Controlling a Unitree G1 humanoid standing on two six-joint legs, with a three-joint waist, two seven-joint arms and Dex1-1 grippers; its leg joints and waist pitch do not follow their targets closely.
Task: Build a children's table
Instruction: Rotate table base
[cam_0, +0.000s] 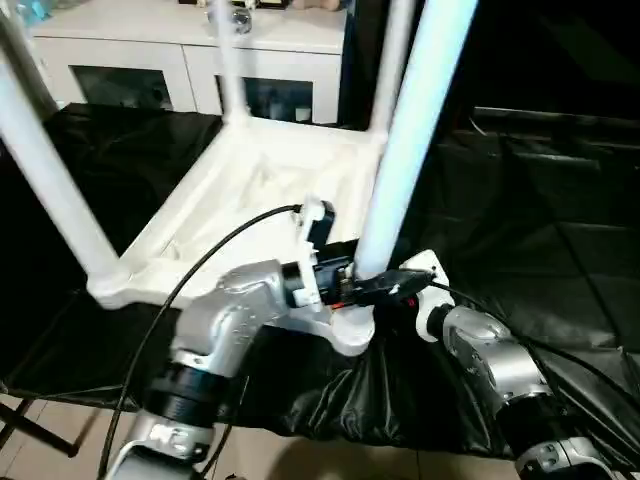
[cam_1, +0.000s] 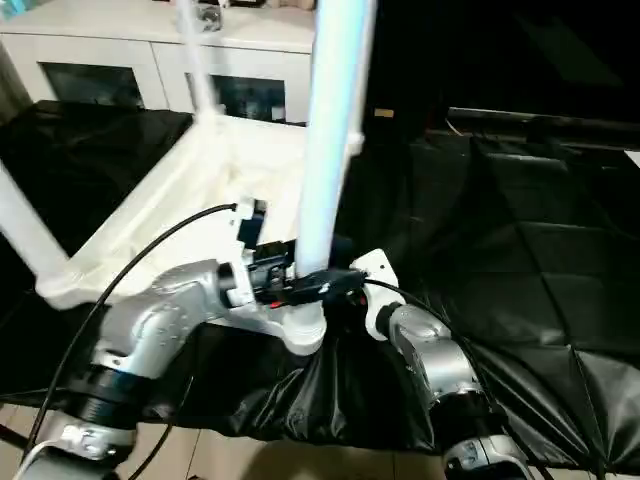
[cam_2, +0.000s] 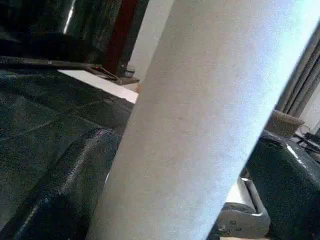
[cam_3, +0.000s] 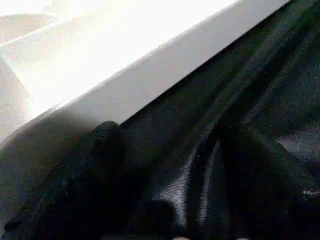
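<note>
A: Four long white tapered tube legs stand up from the white plastic rectangular top (cam_0: 255, 185), which lies ribbed side up on the tabletop (cam_0: 540, 230) under its black crinkled cover. So the children's table is upside down, with a white cabinet with glass doors (cam_0: 180, 70) behind it.

B: And the near-right leg (cam_0: 410, 130)?

A: It is seated in the round corner socket (cam_0: 352, 325) at the edge nearest the robot. Both arms meet at its foot.

B: What do the end effectors have?

A: The left end effector (cam_0: 335, 275) stands wide open with the base of that leg between its black fingers; the left wrist view has the tube close against it. I can't tell whether the fingers press on it. The right end effector (cam_0: 385, 288) is also spread wide, its fingers lying at the same corner where tube meets socket, but whether it actually holds anything I can't say. The right wrist view looks along the top's white edge and the black cover.

B: How would you expect the thing to handle?

A: Light and stiff, I'd judge: hollow plastic, smooth, likely slippery under hard fingers. The legs are long levers, so a push high up could rock the whole top. Low on the tube, just above the socket, looks the safest place to take hold, bracing the corner at the same time.
</note>
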